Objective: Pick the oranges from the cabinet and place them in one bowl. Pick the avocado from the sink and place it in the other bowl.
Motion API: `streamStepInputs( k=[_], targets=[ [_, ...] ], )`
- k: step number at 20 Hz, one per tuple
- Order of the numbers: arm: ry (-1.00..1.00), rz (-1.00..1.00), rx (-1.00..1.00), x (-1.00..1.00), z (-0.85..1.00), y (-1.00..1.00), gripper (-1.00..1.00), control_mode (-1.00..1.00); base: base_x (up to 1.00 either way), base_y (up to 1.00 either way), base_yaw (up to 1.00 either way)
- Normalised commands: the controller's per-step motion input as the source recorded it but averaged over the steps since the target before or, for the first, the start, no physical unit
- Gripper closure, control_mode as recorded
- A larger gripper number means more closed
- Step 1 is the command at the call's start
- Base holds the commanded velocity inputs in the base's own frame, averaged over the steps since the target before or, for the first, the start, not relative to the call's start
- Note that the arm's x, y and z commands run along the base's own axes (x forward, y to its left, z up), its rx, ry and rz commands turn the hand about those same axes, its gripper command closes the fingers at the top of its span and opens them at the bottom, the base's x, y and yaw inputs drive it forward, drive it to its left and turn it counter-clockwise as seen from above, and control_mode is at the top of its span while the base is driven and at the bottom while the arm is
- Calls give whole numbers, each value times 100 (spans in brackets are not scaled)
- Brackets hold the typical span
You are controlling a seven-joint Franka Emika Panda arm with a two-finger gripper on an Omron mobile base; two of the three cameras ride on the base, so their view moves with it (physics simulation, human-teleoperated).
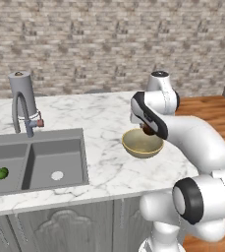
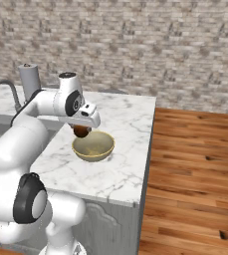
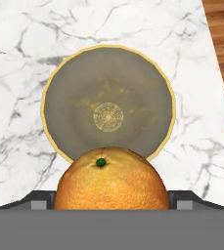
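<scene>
Hand view shows fingers (image 3: pixel 111 197) holding orange (image 3: pixel 111 180) above bowl (image 3: pixel 52 93); left base view, avocado (image 1: pixel 2 173).

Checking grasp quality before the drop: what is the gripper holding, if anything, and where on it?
The gripper holds an orange by its two opposite sides, stem end facing the pale bowl below.

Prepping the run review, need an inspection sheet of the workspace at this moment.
Surface: white marble counter, bare around the bowl.
Job's things: orange held above the near rim of the yellow bowl, which has nothing in it; avocado lying in the sink.
Clutter: grey cylinder on the counter behind the faucet.
Hand: hand closed on the orange, over the bowl.
Cables: nothing seen.
Surroundings: brick wall, grey faucet by the sink, wood floor beyond the counter's end.
</scene>
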Motion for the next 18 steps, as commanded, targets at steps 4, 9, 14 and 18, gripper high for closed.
streamStepInputs(
  k=[4,9,14,18],
  targets=[
    [0,0,0,15,-11,-4,100,-100,0,0,0],
    [0,0,0,12,-11,-3,100,-100,0,0,0],
    [0,0,0,4,-9,-1,100,-100,0,0,0],
    [0,0,0,0,-6,0,100,-100,0,0,0]
  ],
)
